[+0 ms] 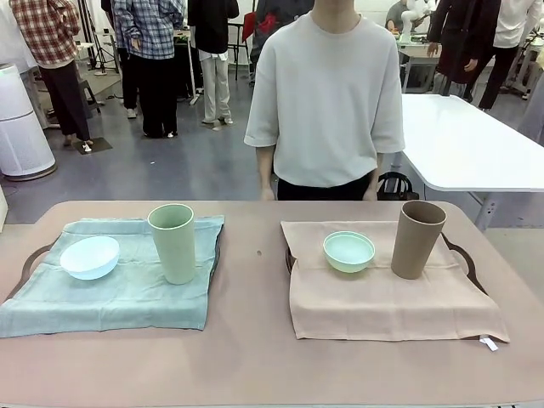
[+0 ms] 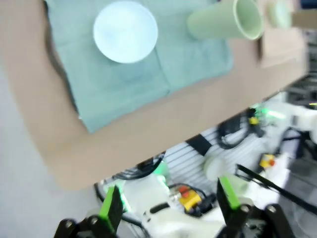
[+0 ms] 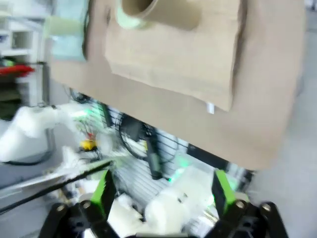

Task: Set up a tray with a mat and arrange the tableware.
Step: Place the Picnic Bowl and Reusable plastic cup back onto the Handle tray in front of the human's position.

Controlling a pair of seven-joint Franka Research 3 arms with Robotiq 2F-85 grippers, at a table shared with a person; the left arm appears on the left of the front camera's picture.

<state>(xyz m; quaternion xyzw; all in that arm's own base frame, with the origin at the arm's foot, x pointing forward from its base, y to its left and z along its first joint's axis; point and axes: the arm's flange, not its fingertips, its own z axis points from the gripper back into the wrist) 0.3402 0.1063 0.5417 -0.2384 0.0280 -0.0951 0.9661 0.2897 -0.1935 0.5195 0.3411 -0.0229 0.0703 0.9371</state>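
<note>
Two trays are sitting side by side on the table (image 1: 255, 357), each covered by one mat. The teal mat (image 1: 119, 285) is lying on the robot's left, with a dark tray handle (image 1: 30, 259) peeking out beside it; the tan mat (image 1: 382, 297) is lying on the right, over a tray whose handle (image 1: 463, 255) is showing at its far right edge.

Two bowls and two cups are standing on the mats, one of each per mat. The pale blue bowl (image 1: 89, 257) is resting on the teal mat, with the sage green cup (image 1: 172, 242) standing upright just to its right. The mint green bowl (image 1: 348, 251) is sitting on the tan mat, near the upright tan brown cup (image 1: 416, 239) on its right.

One person (image 1: 327, 102) is standing at the far side of the table.

The left claw (image 2: 168, 208) is hanging spread wide and holding nothing, off the table's near edge. The right claw (image 3: 163, 196) is likewise gaping wide and gripping nothing, also off the near edge.
</note>
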